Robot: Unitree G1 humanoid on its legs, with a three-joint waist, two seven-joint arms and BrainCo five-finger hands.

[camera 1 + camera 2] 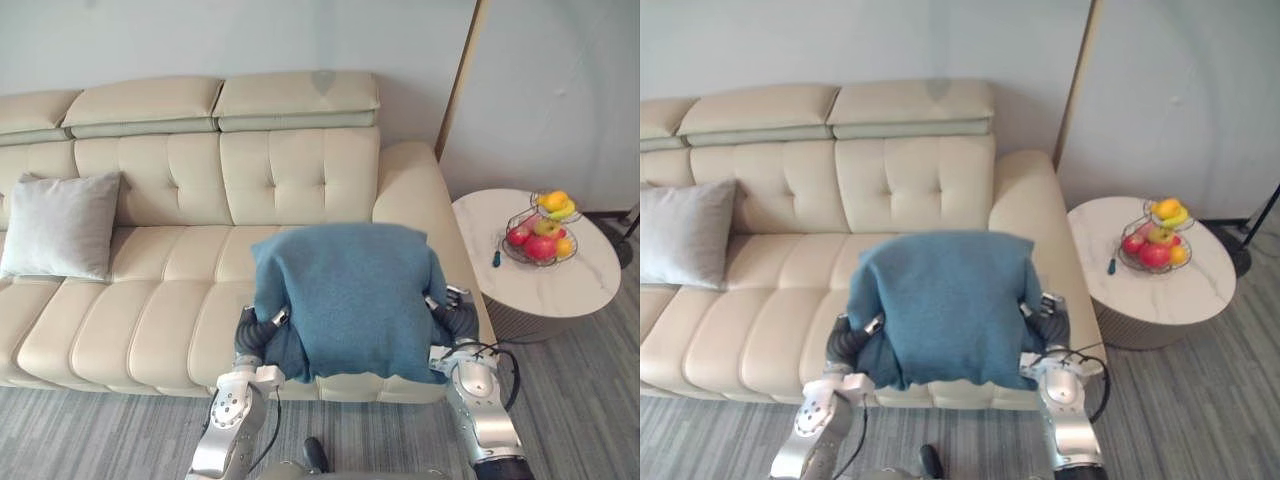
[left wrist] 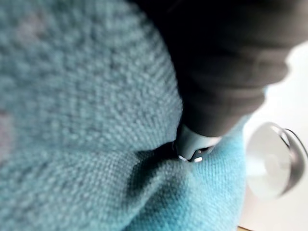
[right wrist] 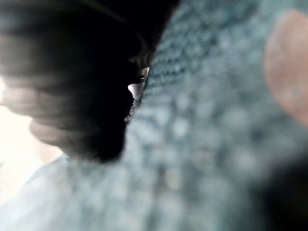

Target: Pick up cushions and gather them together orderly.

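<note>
The blue cushion (image 1: 350, 300) is up off the seat and held between the two hands, its knitted face turned toward me and hanging over the front edge of the cream sofa (image 1: 200, 180). The left hand (image 1: 257, 328) is pressed against one lower side of it and the right hand (image 1: 452, 313) against the other, each showing its dark ribbed cover at the cushion's edge. The cushion covers the rest of both hands, and both are closed on it. In both wrist views the teal weave lies right up against the dark cover. A grey cushion (image 1: 62, 226) stands well out beyond the left hand, on the seat and leaning against the backrest. Beyond the right hand, past the sofa's arm, is a round white table (image 1: 560, 285) carrying a wire basket (image 1: 527, 262) of fruit (image 1: 540, 247).
</note>
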